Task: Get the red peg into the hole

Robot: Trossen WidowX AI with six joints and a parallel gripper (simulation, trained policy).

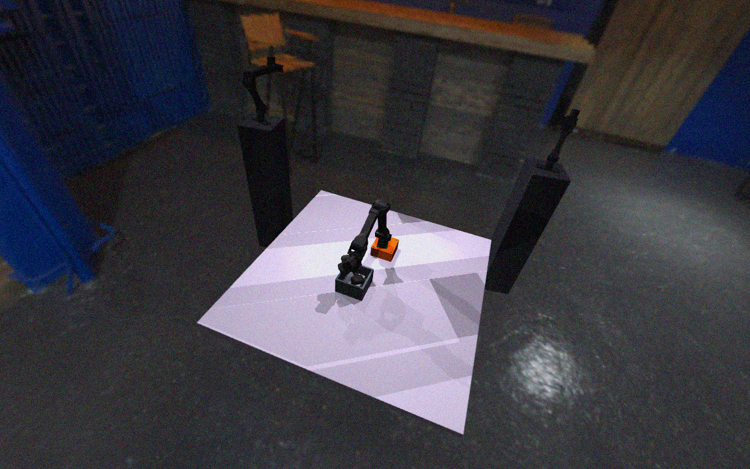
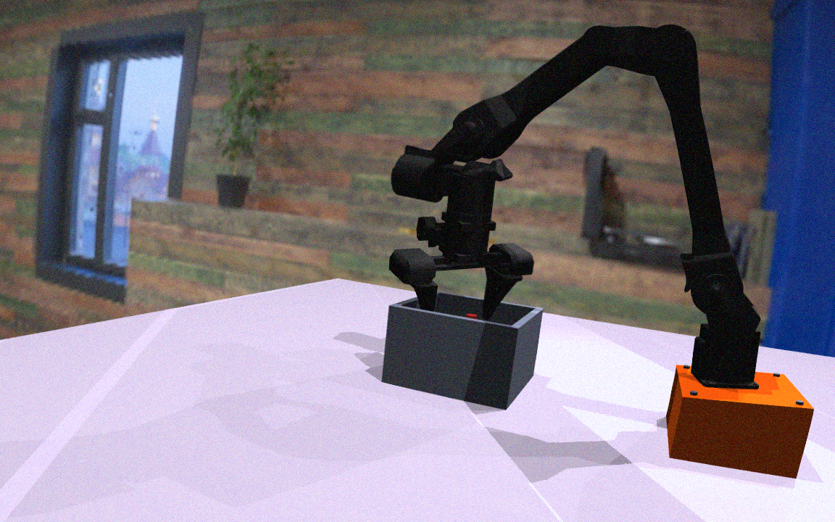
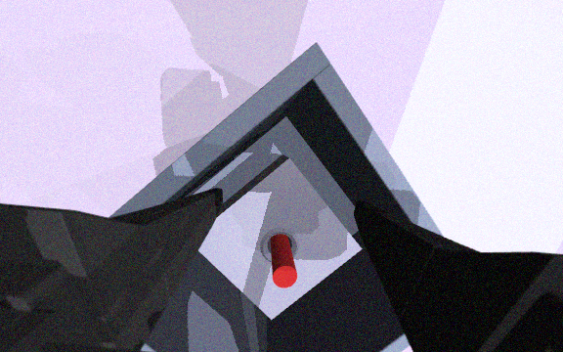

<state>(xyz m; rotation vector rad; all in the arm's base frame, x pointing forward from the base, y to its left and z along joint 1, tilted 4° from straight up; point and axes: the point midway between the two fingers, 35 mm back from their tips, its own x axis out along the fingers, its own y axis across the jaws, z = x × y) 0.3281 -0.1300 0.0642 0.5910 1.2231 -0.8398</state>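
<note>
Nearest in the wrist view, the claw [image 1: 358,273] [image 2: 459,314] [image 3: 288,200] stands spread almost to its full width, its two fingertips well apart on either side of the box's middle, with nothing held between them. In the exterior view those tips dip just inside the mouth of the open box [image 1: 349,288] [image 2: 446,355] [image 3: 242,119], the landmark here.

Farther down, the red peg [image 2: 471,315] [image 3: 282,261] stands inside the box, near the middle of its bottom, in the gap between the fingers and touching neither. Its long axis runs roughly up and down, along the way the claw points, and its lower end meets the ring around the hole in the plate [image 3: 311,279]. It looks seated in the hole, though the steep view leaves it hard to tell how deep it goes or whether it leans a little.

The worktop [image 1: 389,361] [image 2: 277,415] [image 3: 66,98] carries the box. If the peg is fully home, the claw need only rise straight out of the box, keeping both fingers off it; if not, a straight push down along its axis is wanted.
</note>
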